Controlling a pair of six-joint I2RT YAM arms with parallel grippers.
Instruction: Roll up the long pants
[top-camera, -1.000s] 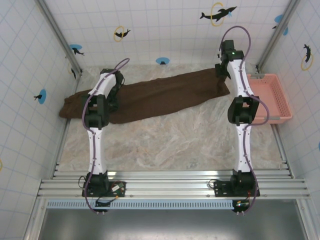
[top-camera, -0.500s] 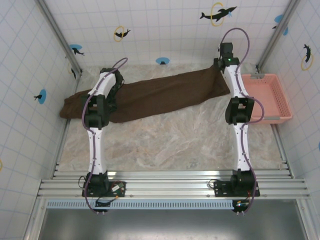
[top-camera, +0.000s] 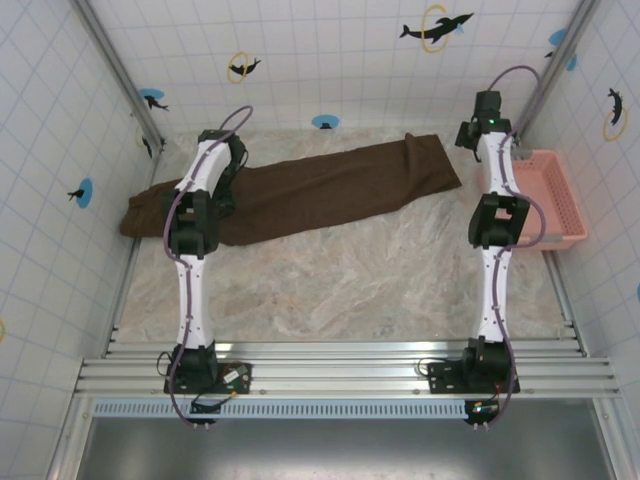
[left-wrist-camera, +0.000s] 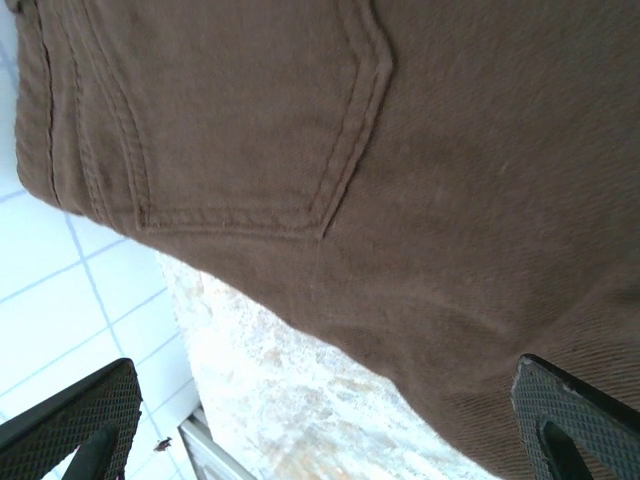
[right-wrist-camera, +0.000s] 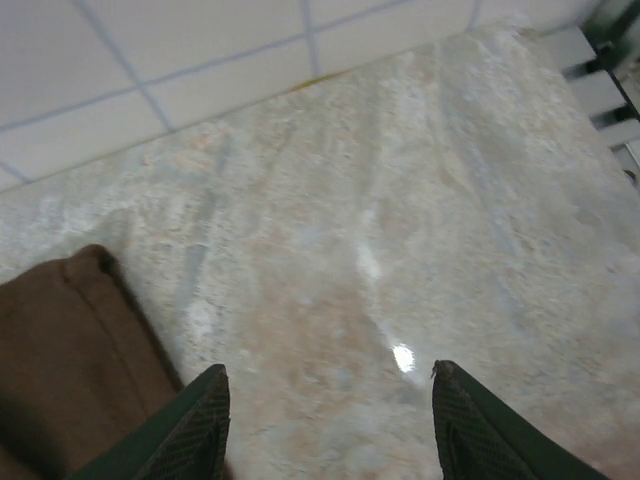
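while long pants (top-camera: 320, 190) lie flat, left pincer (left-wrist-camera: 320, 415) gapes wide over pocket (left-wrist-camera: 250, 130), right pincer (right-wrist-camera: 330, 425) agape, both w/o load.

the long pants (top-camera: 320, 190) lie across the far side of the table (top-camera: 350, 290), basket (top-camera: 555, 195) to their right.

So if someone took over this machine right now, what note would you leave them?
Left fingers: open, over the seat of the pants by a back pocket, holding nothing.
Right fingers: open, over bare table just past the leg hem, near the pink basket, holding nothing.
Pants: stretched flat across the far side, waist to the left.
Done: laid out. Left: the whole roll.
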